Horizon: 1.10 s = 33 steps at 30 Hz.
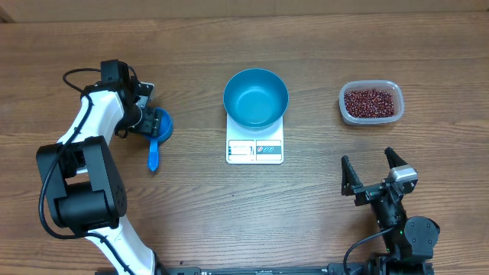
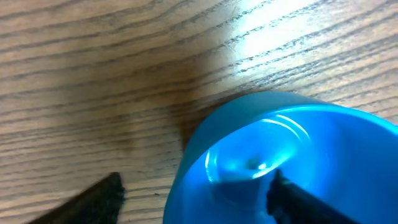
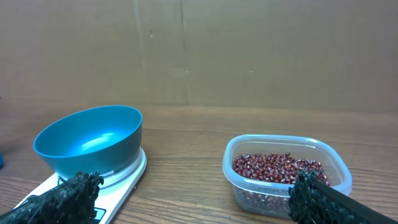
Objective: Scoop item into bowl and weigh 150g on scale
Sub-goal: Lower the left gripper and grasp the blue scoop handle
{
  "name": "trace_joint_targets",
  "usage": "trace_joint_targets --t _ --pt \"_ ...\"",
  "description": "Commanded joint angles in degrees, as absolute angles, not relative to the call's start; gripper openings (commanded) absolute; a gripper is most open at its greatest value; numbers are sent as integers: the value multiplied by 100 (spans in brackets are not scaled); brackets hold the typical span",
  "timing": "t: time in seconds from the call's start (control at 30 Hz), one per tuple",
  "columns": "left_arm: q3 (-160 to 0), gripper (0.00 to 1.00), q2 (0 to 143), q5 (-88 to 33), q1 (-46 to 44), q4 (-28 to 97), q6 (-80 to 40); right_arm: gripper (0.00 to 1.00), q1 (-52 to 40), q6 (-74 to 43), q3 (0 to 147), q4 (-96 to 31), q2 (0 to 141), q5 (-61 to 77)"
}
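A robotics lab setup: two robot arms [image 1: 84, 176] at a wood-grain worktop [image 1: 191, 221], a plain cardboard backdrop [image 3: 199, 50] beyond the right pincer [image 3: 193, 196].

Brown table [image 1: 229, 221], streaked with darker wood grain. Plain bright blue bowl [image 1: 255, 98], with a paler sheen inside. White scale [image 1: 254, 150], with a grey-blue button panel beside a pale display. Dark red-brown beans [image 1: 371, 102], a speckled mass. Clear, colourless tub [image 1: 345, 113]. Scoop [image 1: 155, 137] is blue, a shade deeper than the bowl. Left arm [image 1: 92, 126] has a white shell and black joints. Backdrop [image 3: 249, 50] is flat tan.
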State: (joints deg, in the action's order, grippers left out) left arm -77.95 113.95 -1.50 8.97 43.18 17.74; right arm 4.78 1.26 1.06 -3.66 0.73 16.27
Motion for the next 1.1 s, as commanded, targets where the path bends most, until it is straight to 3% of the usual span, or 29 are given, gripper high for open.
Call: trace_joint_targets --t 0.0,0.33,0.6,1.07 --pt "-7791 66 11430 -303 886 4327 1761 100 447 178 45 -336 19 1614" --pt "-7789 25 11430 -303 886 4357 1761 100 447 178 45 -336 19 1614" --pt "-7789 7 11432 -303 886 4377 1758 100 447 178 45 -336 19 1614" --pt "-7791 4 11428 -773 886 4547 1754 100 447 178 45 -336 19 1614"
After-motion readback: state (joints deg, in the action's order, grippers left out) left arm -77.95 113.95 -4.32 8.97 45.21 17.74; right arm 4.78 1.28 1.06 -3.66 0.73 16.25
